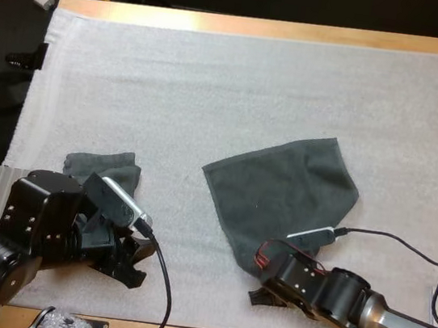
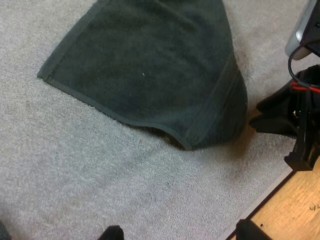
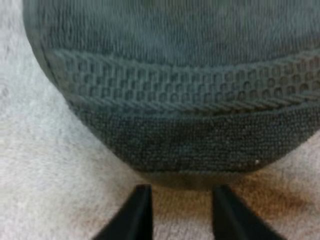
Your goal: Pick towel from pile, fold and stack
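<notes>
Right wrist view: the right fingers (image 3: 135, 215) stand apart over bare white mat (image 3: 45, 165), fuzzy and faintly shadowed, just short of the spread towel (image 3: 165, 100), whose rounded corner shows a honeycomb-woven band behind its looped-pile edge. The left fingers (image 2: 112, 233) are apart too, well short of that towel. Off to their far side lies a smaller folded towel (image 1: 104, 168); pale wooden bench (image 1: 246, 26) edges the mat beyond.

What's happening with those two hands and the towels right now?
Left hand open, empty. Right hand open, at spread towel's near edge. Smaller towel folded, untouched. Nothing blocking.
</notes>
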Motion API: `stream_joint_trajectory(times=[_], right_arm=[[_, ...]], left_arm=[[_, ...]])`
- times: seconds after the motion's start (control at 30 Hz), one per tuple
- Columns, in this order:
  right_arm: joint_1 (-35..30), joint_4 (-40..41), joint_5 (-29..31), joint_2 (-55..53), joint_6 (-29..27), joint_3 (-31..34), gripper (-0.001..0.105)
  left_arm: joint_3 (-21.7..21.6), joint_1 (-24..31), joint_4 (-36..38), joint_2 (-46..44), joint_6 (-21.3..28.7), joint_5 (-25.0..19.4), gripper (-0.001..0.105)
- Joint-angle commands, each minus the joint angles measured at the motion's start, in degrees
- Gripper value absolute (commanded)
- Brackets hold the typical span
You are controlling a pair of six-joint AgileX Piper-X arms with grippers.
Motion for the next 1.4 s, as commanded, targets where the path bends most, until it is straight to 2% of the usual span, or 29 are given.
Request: stream_joint_trajectory(times=[0.0,0.07,0.23,0.47,0.7,0.77,0.9,0.93,1.2,1.37], right_arm=[[-1.0,-1.5,-0.1,-0.2,-0.1,0.0,0.050],[-1.7,-2.4,-0.9,0.1,-0.7,0.2,0.052],[-3.6,-5.1,-3.3,2.0,-1.0,0.9,0.046],[-3.9,-8.2,-5.8,7.9,-0.1,1.4,0.046],[-3.4,-9.0,-5.3,11.1,1.0,1.1,0.044],[-3.4,-8.9,-4.6,11.5,1.4,1.1,0.038],[-3.3,-8.8,-3.3,11.6,1.8,1.0,0.005],[-3.3,-8.9,-2.8,11.6,1.8,1.0,0.001],[-2.9,-7.8,-2.0,10.2,0.7,0.8,0.000],[-0.3,-1.8,-1.7,6.9,-0.3,0.7,0.000]], left_arm=[[-0.1,-0.2,0.6,0.0,-0.3,0.5,0.047],[-0.1,-0.2,0.6,0.0,-0.2,0.5,0.047],[0.2,-0.1,0.7,0.0,-0.3,0.9,0.047],[0.4,0.0,0.8,-0.2,-0.4,1.6,0.047],[0.1,-0.1,0.6,0.0,-0.4,2.5,0.046],[0.1,-0.1,0.6,-0.1,-0.3,2.7,0.047],[0.2,-0.1,0.4,0.1,-0.1,3.0,0.046],[0.2,-0.1,0.4,0.1,-0.1,3.2,0.046],[0.2,-0.2,0.0,0.2,0.2,3.2,0.046],[0.1,-0.1,-0.1,0.1,0.7,3.1,0.046]])
